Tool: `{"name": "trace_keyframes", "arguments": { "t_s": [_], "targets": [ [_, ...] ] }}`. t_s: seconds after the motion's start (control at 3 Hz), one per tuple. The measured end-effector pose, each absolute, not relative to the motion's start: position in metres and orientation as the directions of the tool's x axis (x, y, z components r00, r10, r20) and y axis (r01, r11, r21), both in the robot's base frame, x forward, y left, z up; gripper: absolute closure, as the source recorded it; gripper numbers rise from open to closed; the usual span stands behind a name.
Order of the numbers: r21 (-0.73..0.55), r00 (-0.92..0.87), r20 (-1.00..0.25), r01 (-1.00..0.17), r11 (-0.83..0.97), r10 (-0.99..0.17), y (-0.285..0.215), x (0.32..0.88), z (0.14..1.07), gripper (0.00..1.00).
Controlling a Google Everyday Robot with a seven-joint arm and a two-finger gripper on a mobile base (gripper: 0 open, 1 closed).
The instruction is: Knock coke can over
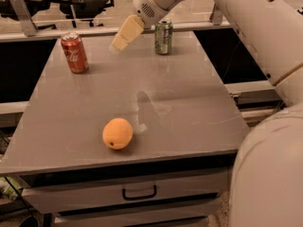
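Observation:
The red coke can (74,53) stands upright near the far left corner of the grey table (189,103). My gripper (120,42) hangs above the far middle of the table, to the right of the coke can and apart from it by about a can's height. Its cream-coloured fingers point down and to the left. The white arm reaches in from the upper right.
A green-and-silver can (163,37) stands upright at the far edge, just right of the gripper. An orange fruit (117,133) lies near the front of the table. A drawer with a handle (139,192) sits under the table's front edge. The robot's white body fills the right side.

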State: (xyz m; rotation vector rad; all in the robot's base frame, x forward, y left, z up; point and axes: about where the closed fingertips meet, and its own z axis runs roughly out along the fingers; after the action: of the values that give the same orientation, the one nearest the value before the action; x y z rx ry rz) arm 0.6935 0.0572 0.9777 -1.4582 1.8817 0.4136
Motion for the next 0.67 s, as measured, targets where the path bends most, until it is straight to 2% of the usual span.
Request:
{"name": "trace_keyframes", "arguments": {
  "t_s": [0.67],
  "targets": [
    [-0.189,-0.144,-0.670,-0.915,0.356,-0.728,0.117,0.731,0.951,0.00]
  ]
}}
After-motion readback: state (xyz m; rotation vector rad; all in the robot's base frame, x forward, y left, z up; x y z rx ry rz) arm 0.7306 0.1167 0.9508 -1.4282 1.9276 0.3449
